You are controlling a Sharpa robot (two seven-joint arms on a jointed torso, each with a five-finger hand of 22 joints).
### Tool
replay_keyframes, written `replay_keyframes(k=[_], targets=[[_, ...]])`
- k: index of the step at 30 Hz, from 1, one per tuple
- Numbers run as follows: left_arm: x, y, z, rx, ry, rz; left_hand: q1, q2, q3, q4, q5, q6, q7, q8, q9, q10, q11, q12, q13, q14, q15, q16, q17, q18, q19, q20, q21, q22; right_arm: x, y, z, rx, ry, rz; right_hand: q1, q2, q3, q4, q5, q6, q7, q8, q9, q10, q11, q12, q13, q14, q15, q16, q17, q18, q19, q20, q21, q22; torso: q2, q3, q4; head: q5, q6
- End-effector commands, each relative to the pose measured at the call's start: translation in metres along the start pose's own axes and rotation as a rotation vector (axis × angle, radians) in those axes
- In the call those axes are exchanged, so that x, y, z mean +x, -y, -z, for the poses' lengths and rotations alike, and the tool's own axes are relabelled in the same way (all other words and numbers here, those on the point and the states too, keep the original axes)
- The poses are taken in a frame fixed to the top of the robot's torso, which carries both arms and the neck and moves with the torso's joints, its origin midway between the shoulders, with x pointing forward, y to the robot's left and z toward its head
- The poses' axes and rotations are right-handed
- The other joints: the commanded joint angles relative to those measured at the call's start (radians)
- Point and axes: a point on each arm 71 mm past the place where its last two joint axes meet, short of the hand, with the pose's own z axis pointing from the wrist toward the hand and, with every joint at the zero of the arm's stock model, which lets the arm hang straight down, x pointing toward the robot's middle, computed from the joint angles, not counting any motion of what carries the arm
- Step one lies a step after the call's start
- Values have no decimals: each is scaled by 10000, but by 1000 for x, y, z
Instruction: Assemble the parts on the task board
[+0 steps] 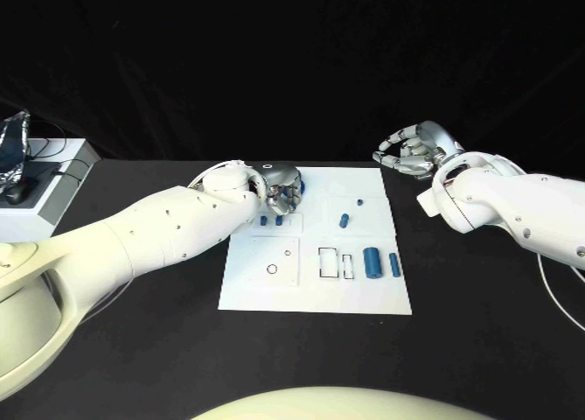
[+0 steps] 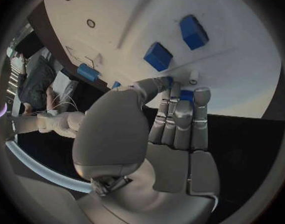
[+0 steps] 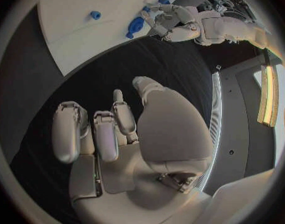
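Reaching over the far left corner of the task board, the left hand hovers low with its fingers curled downward. In the left wrist view its fingertips sit against a small blue part at the board's far edge, close beside a tiny white peg. Whether they truly pinch that part or only touch it I cannot tell, since the fingers hide most of it. Just beyond those fingertips, toward the robot, two blue square blocks lie side by side on the board; they are the nearest loose pieces to this hand. Further right, a small slanted blue pin lies near the board's middle with a tiny blue piece just beyond it. Two blue cylinders lie parallel toward the right edge, their long axes running from the near side to the far side, next to a pair of outlined rectangular slots. The right hand is raised off the far right corner, well apart from every part, its fingers curled inward on nothing. Judging by this layout, the left hand is far nearer to the work at the far left corner, and the coming move likely turns on the part under its fingertips.
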Motion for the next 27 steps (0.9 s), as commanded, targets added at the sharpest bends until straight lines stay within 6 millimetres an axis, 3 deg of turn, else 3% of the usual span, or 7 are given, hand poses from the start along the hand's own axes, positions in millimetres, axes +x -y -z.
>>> replay_keyframes(k=[1,6,18,27], targets=[[0,2,0,141,21,-19,22,152,15,-21,-31,180,-42,55,28,181,-47,18,34,181,-36,94,145,-171,145,-30,120,104,1,-2,0,-178,-12,78,36,-56,87,-1,31,-61,-28,-12,11,-44,11,-40,13,660,-66,-26,1213,155,141,-61,-59,1333,0,0,-1,7,-4],[0,0,0,151,111,-12,82,243,24,-105,-21,370,-98,103,61,444,-127,-57,75,329,-113,160,315,-202,288,-101,264,243,1,-2,0,-185,-14,85,36,-56,87,-1,31,-61,-28,-12,11,-44,11,-40,13,660,-66,-26,1213,155,141,-61,-59,1333,-6,2,-8,15,4],[-2,1,5,423,647,353,38,225,138,-198,10,366,-17,-27,36,636,-72,-646,3,500,-92,204,477,-243,435,-131,426,381,1,-2,0,-199,-22,88,36,-56,87,-1,31,-61,-28,-12,11,-44,11,-40,13,660,-66,-26,1213,155,141,-61,-59,1333,-5,-2,-6,5,58],[-23,-5,21,550,1275,1179,11,188,158,-223,19,359,11,-74,26,700,-46,-837,-18,525,-72,211,500,-249,461,-116,454,405,0,-1,1,-171,0,96,40,-57,100,-4,32,-50,-32,-7,18,-13,7,-18,29,664,-70,-21,1226,152,149,-63,-45,1341,-29,2,20,24,56]])
